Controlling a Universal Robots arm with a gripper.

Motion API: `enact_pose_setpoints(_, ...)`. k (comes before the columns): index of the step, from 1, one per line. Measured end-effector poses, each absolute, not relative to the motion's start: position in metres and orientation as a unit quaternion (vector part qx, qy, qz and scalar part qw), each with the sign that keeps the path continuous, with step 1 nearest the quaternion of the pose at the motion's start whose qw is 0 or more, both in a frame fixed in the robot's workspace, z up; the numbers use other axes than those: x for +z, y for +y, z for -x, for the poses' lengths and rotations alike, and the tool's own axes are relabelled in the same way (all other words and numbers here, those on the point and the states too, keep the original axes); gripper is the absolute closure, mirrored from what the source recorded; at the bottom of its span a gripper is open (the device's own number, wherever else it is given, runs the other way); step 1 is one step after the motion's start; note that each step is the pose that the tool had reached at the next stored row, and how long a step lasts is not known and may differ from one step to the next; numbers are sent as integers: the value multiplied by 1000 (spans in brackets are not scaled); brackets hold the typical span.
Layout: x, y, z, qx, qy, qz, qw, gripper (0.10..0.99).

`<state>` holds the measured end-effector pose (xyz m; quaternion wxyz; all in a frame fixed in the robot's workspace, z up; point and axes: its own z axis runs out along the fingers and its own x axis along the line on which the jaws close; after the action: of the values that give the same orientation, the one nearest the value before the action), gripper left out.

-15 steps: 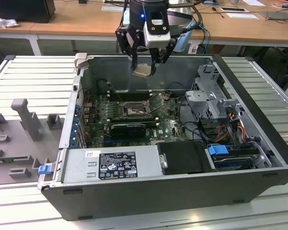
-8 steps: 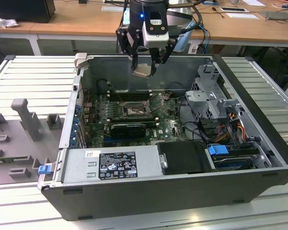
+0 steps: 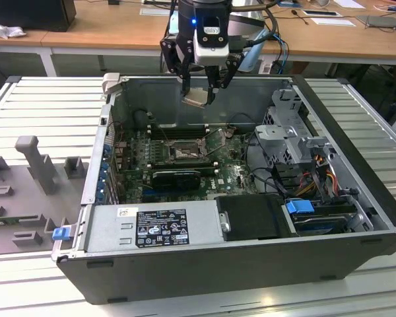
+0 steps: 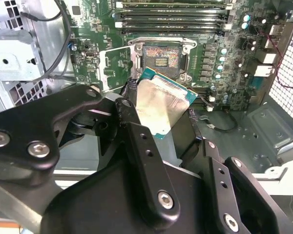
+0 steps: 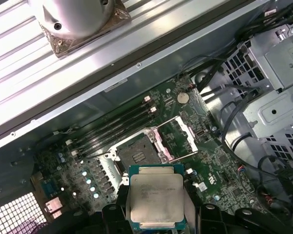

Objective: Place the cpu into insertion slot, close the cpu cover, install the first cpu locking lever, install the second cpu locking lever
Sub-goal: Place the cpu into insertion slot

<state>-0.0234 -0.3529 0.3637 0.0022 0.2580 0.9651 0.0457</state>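
One arm, one gripper [image 3: 199,91], one cpu [image 3: 195,100] and one insertion slot [image 3: 185,153] are showing in the exterior view. To the exterior view's left of the insertion slot, a grey fixture block [image 3: 36,162] is standing outside the open computer case [image 3: 251,277]. To the exterior view's right of the slot, one metal drive cage [image 3: 292,135] is sitting inside the case. In the second wrist view, four memory slots [image 4: 176,19] are running just beside the insertion slot. The cpu cover [image 4: 102,68] is sitting swung open at one side of the slot, leaving the dark socket bare. The two fingers [image 4: 136,141] are clamping the cpu by its edges. The cpu is hanging tilted above the insertion slot, clear of it, showing a pale silver face with a green rim.
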Motion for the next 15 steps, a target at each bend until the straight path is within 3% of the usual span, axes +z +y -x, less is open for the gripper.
enact_pose_setpoints(15, 364, -353, 23, 46, 956, -290, 4, 561)
